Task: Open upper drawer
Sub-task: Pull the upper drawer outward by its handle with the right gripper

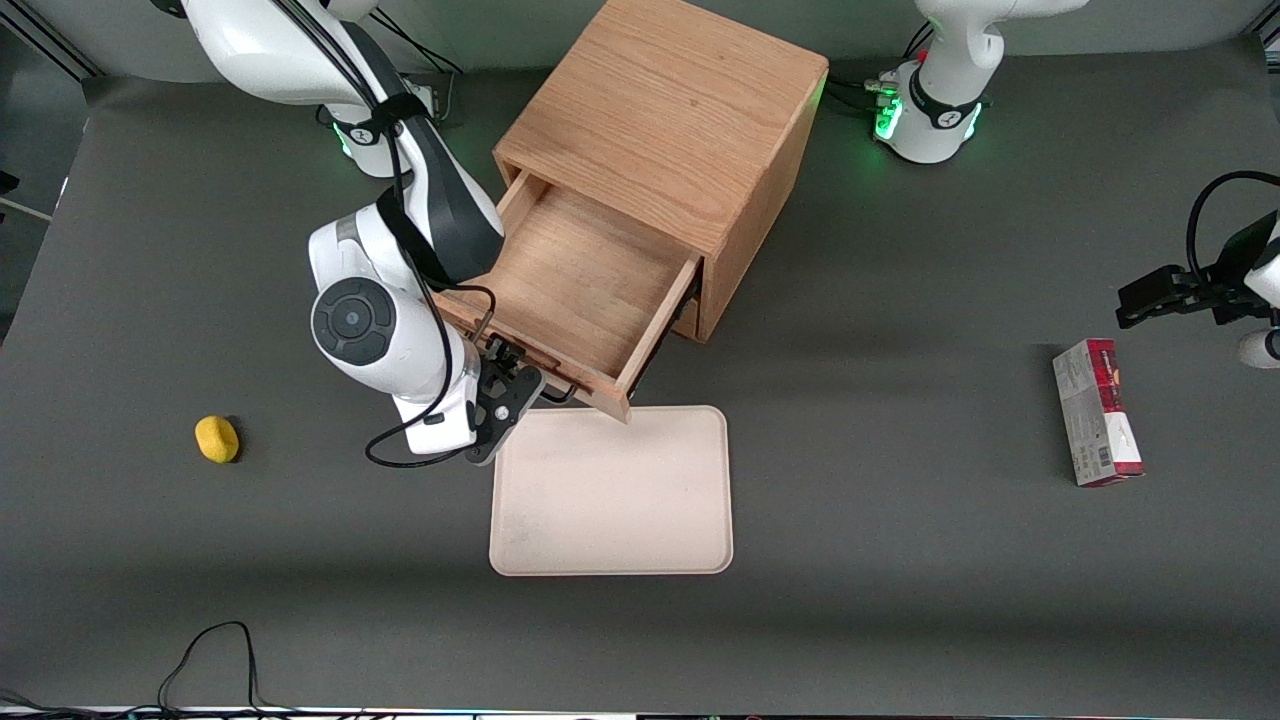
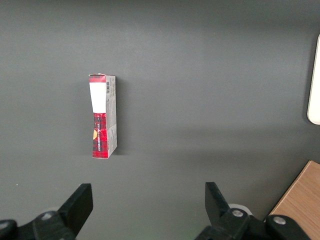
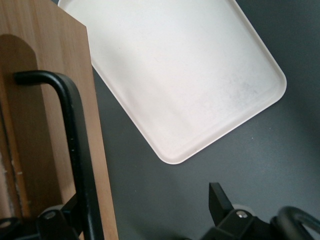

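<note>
The upper drawer [image 1: 585, 285] of the oak cabinet [image 1: 660, 110] stands pulled well out, and its plain wood interior is bare. My gripper [image 1: 518, 378] is at the drawer's front panel [image 3: 30, 30], nearer the front camera than the cabinet. It is open [image 3: 145, 212], its fingers wide apart. The black wire handle [image 3: 75, 140] runs just inside one finger [image 3: 70, 212], and the other finger [image 3: 218, 200] hangs over bare table. Nothing is clamped. The drawer beneath is hidden under the open one.
A cream tray [image 1: 610, 490] lies flat on the table just in front of the open drawer, well below my gripper. A yellow object [image 1: 217, 438] sits toward the working arm's end. A red and white box [image 1: 1097, 410] lies toward the parked arm's end.
</note>
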`<state>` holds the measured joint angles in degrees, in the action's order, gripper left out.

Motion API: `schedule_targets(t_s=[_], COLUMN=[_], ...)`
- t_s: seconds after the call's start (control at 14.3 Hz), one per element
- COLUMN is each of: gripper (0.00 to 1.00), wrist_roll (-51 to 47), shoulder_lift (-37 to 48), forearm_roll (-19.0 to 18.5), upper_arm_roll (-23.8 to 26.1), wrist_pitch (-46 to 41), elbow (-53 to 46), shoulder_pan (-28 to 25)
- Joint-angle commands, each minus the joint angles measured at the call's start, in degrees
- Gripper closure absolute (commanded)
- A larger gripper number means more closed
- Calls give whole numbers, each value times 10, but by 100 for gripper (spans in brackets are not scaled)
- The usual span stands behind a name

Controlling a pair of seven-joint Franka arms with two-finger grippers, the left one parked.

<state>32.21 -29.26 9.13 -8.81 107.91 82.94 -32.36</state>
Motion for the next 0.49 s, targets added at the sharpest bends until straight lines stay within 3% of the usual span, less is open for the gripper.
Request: schedule_targets(t_s=[0.0,0.42], gripper=[0,0], wrist_roll=[16,15], shoulder_lift=[-16,-29], forearm_roll=[10,12], upper_arm_roll=[1,1], wrist_pitch=[-13,-13], elbow=[-24,-44], shoulder_pan=[15,32])
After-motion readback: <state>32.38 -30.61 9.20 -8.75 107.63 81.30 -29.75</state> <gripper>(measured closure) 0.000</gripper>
